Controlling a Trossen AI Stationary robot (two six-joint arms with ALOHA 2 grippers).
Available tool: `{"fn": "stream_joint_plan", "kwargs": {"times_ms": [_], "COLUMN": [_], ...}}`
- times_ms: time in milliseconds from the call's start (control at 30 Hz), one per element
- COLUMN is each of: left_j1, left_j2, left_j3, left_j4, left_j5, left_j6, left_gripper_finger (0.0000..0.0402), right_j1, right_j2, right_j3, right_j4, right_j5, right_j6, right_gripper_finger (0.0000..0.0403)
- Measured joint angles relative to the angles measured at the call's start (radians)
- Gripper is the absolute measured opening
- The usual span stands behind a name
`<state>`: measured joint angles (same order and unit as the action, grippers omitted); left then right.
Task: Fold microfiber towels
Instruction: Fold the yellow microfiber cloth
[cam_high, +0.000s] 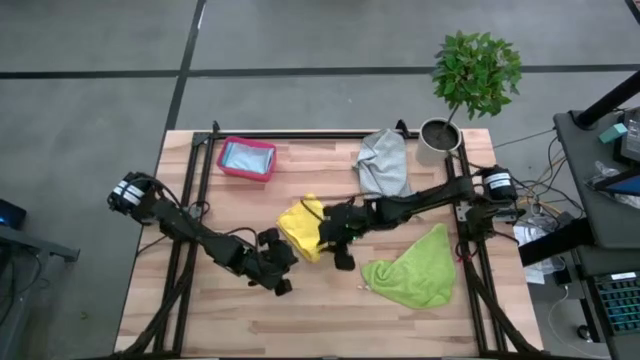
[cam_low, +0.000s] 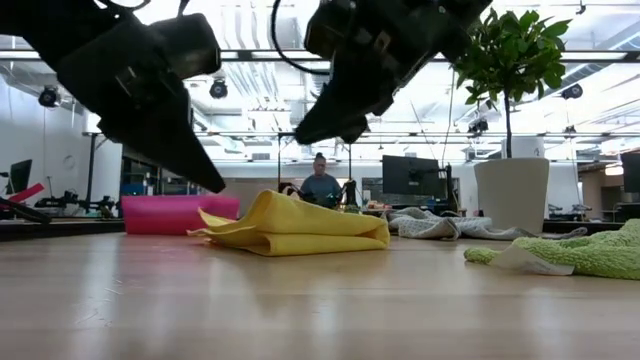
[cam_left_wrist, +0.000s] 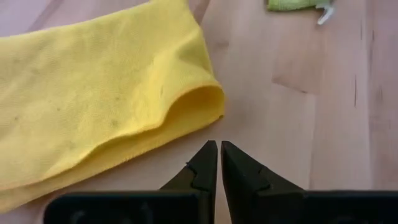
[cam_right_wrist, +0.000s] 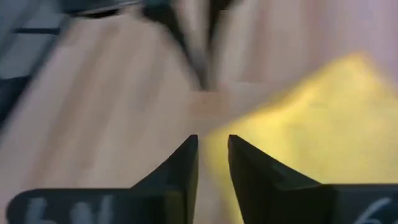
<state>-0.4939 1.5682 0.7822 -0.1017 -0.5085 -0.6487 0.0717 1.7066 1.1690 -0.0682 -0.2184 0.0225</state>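
Note:
A folded yellow towel (cam_high: 300, 226) lies flat on the wooden table (cam_high: 330, 310), near its middle; its rounded fold (cam_left_wrist: 199, 106) faces my left gripper. My left gripper (cam_high: 288, 258) hovers just off the towel's near left side, shut and holding nothing (cam_left_wrist: 219, 149). My right gripper (cam_high: 322, 238) hangs above the towel's right part, its fingers a little apart with nothing between them (cam_right_wrist: 211, 146). In the low view both grippers (cam_low: 212, 180) (cam_low: 305, 135) are clear of the towel (cam_low: 295, 225). A lime green towel (cam_high: 415, 268) lies crumpled at the near right.
A grey towel (cam_high: 385, 162) lies crumpled at the far right beside a potted plant (cam_high: 440, 138). A pink bin (cam_high: 247, 158) holding a light blue towel stands at the far left. Bare tabletop runs along the near edge. A person (cam_low: 320, 185) sits in the room beyond.

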Motion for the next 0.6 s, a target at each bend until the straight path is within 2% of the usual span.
{"fn": "stream_joint_plan", "kwargs": {"times_ms": [100, 167, 367, 600], "left_j1": [-0.013, -0.024, -0.042, -0.042], "left_j2": [0.005, 0.021, 0.058, 0.192], "left_j3": [-0.003, 0.0, 0.007, 0.012], "left_j4": [0.01, 0.041, 0.122, 0.341], "left_j5": [0.001, 0.001, -0.001, -0.07], "left_j6": [-0.001, -0.019, -0.027, -0.018], "left_gripper_finger": [0.0008, 0.0008, 0.0008, 0.0008], "right_j1": [-0.051, -0.089, -0.168, -0.169], "right_j2": [-0.015, -0.016, -0.034, -0.038], "right_j3": [0.005, 0.003, -0.023, -0.123], "right_j4": [-0.041, -0.064, -0.139, -0.148], "right_j5": [0.078, 0.088, -0.07, 0.064], "right_j6": [-0.058, -0.075, -0.193, -0.101], "right_gripper_finger": [0.0057, 0.0047, 0.0053, 0.0049]}}
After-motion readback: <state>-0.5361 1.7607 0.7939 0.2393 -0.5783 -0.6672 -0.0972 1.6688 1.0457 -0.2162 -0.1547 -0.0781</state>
